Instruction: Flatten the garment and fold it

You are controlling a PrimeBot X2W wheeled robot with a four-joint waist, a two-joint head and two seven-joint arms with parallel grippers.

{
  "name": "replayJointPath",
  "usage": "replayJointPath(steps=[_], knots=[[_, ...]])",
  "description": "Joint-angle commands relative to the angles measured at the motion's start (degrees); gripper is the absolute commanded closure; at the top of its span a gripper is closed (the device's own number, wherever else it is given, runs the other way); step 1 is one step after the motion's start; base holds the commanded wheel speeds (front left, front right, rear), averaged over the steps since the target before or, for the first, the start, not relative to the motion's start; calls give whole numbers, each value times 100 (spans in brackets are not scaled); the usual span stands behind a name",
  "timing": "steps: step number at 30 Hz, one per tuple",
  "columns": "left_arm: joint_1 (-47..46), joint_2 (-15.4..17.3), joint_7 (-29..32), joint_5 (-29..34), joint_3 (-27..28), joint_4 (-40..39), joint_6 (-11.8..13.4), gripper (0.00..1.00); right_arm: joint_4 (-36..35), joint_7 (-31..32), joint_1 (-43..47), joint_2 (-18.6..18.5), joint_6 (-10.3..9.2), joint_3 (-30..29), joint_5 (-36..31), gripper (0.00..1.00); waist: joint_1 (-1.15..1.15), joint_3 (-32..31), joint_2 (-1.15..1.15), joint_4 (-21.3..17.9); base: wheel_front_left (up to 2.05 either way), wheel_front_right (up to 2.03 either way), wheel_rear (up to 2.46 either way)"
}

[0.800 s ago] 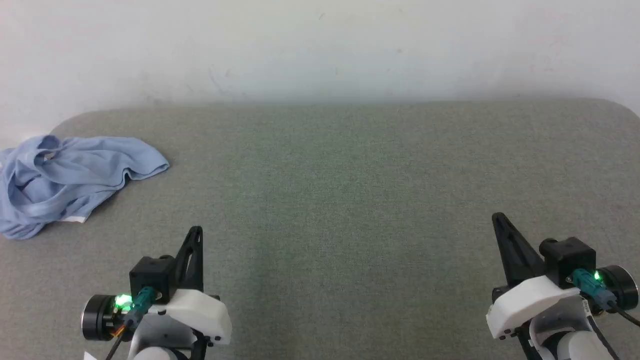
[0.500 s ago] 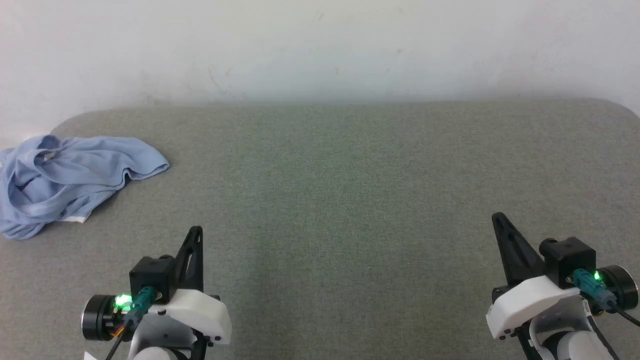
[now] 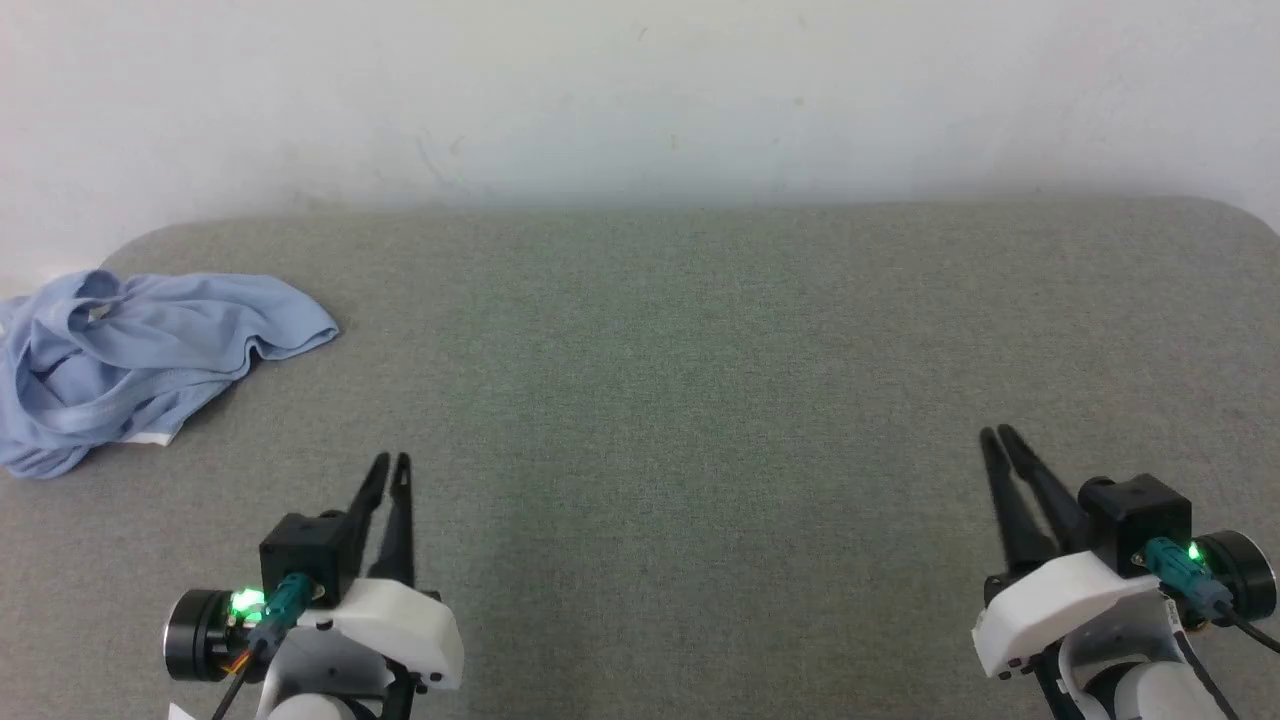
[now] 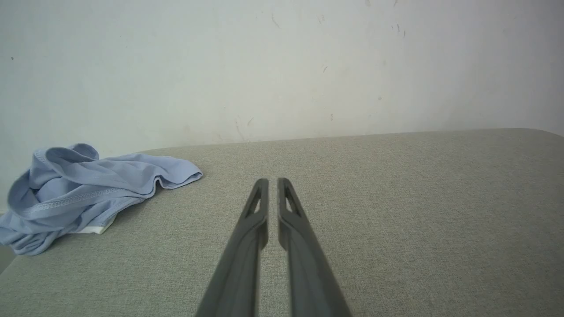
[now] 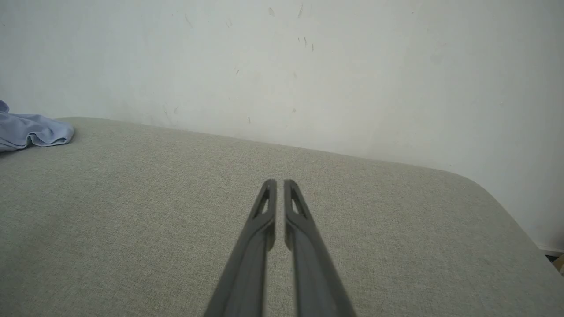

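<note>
You are at the very start of this job, as far as these views let you judge: nothing of the flattening or folding is done. The garment (image 3: 130, 360), a light blue shirt, lies in a crumpled heap at the far left corner of the grey fabric-covered tabletop (image 3: 700, 400), close to the wall (image 3: 640, 90), with folds piled over each other and a white strip (image 3: 150, 438) peeking out at its near edge. You cannot make out collar, sleeves or hem in that bundle, so its layout is unknown for now. Your left gripper (image 3: 390, 460) sits low at the near left, its fingers drawn together with only a thin slit between them and nothing in them. It is near the garment but apart from it, and points past the heap's right side. Your right gripper (image 3: 1000, 432) sits at the near right, well apart from the garment, its fingers likewise drawn together on nothing. The wide middle of the tabletop is bare cloth, and it looks like the natural place to spread the shirt. What is left is everything: reach the heap, bring it toward the middle, open it out flat, smooth it, then make the folds.
</note>
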Motion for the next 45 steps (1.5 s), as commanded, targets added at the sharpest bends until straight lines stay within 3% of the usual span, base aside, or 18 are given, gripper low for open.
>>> replayJointPath(steps=[1, 17, 45], knots=[[0, 0, 0, 0, -3, 2, 0, 0, 3, 0, -1, -1, 0, 0, 0, 0, 0, 0, 0, 0, 0, 0, 0], [-67, 9, -154, -108, -102, 145, 122, 0, 85, -101, -37, 0, -1, -7, 76, 0, 0, -4, 0, 161, 0, 0, 0], [-43, 75, -498, -409, -136, 228, 437, 0, 292, -301, -180, 6, -4, 137, 232, 0, 0, 6, 0, 1131, 0, 0, 0]])
